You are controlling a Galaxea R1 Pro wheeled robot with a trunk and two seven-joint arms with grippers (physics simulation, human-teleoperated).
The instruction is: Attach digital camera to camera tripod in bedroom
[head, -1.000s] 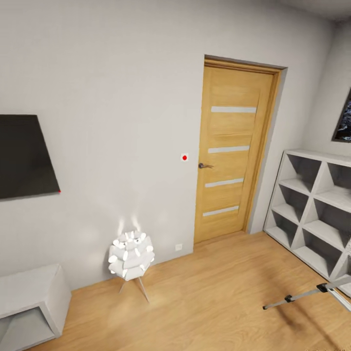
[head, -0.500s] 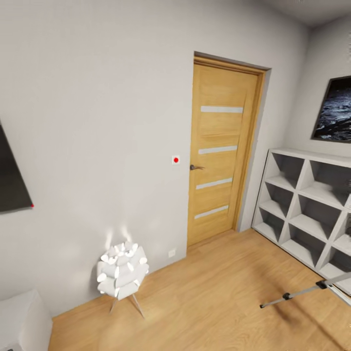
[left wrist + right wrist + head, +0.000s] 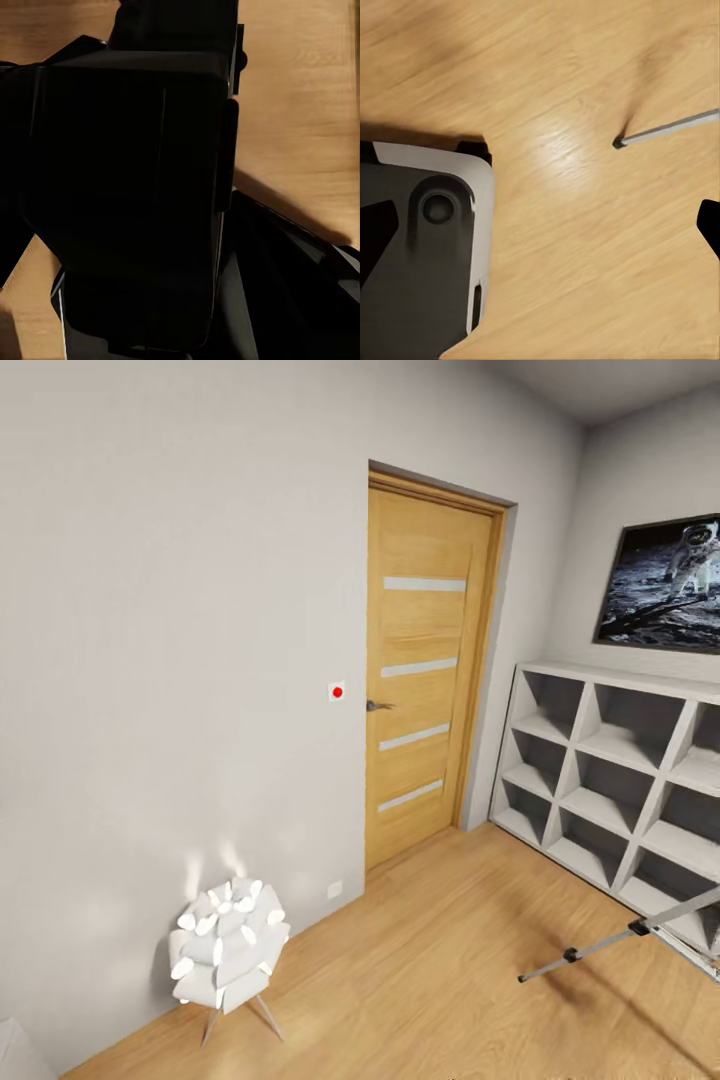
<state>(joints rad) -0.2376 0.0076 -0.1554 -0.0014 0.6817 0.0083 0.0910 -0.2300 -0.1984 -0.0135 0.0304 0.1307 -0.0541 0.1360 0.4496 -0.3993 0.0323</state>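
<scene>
View swung right: astronaut poster (image 3: 662,582) partly in; silver tripod leg (image 3: 600,945) on wood floor (image 3: 450,970); finger state unclear.

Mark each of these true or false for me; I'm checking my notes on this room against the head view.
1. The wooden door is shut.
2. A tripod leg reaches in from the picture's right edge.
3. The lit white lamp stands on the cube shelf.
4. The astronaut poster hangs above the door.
1. True: the wooden door sits closed in its frame.
2. True: a silver tripod leg slants down to the floor.
3. False: the lamp stands on the floor by the wall, left of the door, apart from the cube shelf.
4. False: the astronaut poster hangs above the shelf.
</scene>
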